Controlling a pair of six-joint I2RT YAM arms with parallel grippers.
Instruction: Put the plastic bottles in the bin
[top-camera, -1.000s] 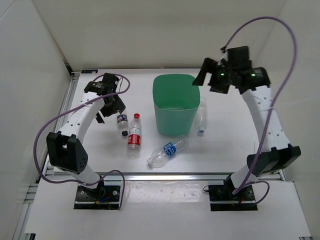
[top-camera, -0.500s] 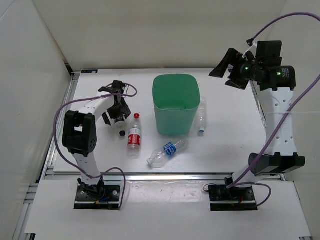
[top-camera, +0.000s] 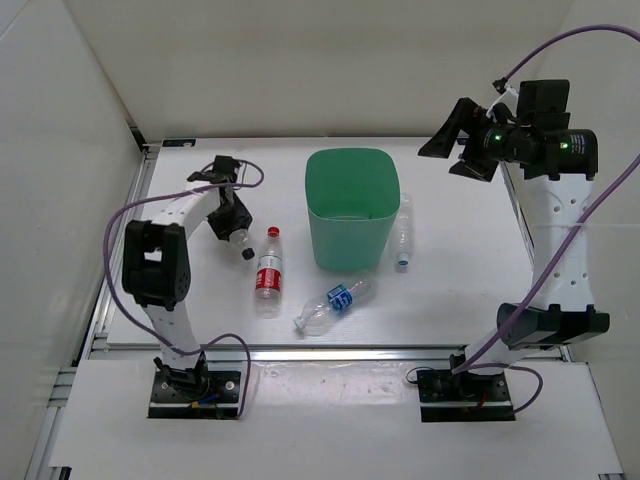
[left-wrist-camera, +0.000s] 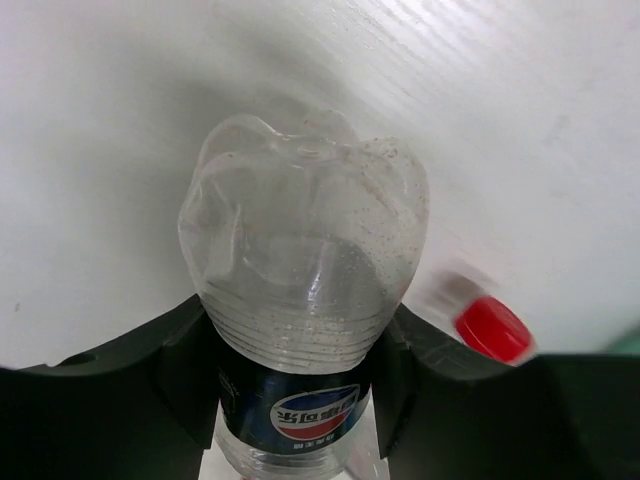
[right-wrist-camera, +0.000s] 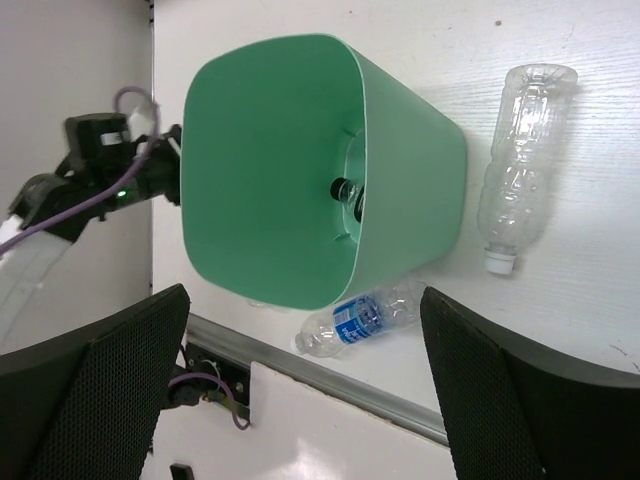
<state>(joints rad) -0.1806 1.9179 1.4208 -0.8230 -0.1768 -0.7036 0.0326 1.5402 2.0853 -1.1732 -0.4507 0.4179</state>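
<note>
Left of the bin (top-camera: 350, 240), our left gripper (left-wrist-camera: 298, 335) pinches the dark-labelled bottle (left-wrist-camera: 300, 250) at its labelled waist. We judge it empty, light, thin-walled and slick, so a gentle hold there suits. Our right gripper (top-camera: 455, 150) hangs spread, empty.

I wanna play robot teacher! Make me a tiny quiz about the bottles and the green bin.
1. True or false: the left gripper is shut on a blue-label bottle.
2. The right gripper is: A) open in the air; B) holding a bottle; C) shut on nothing.
3. How many bottles lie loose on the table, outside the green bin?
Key: 1 true; 2 A; 3 three.
</note>
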